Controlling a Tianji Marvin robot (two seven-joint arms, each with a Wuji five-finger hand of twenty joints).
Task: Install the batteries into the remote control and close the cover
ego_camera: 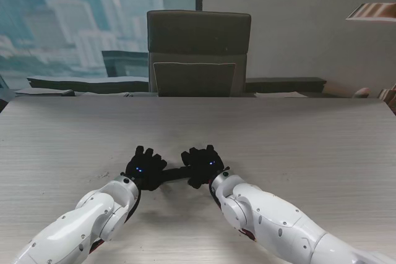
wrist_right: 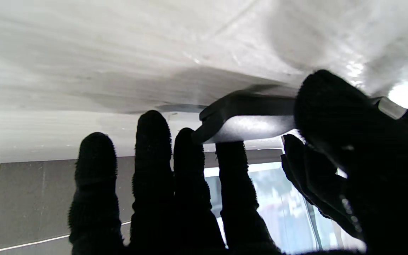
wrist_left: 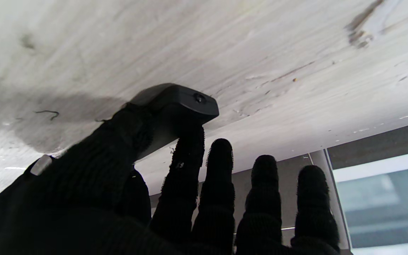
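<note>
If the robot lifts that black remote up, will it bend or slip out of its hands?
The remote control probably stays stiff: it spans between the left hand and the right hand without sagging. Its smooth, shiny casing might be slippery, though the knitted gloves likely help. Flat-sided, it shouldn't roll.

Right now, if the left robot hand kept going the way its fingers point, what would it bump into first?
Apparently nothing nearby: beyond the left robot hand lies bare table, then the chair. Depth is unclear.
</note>
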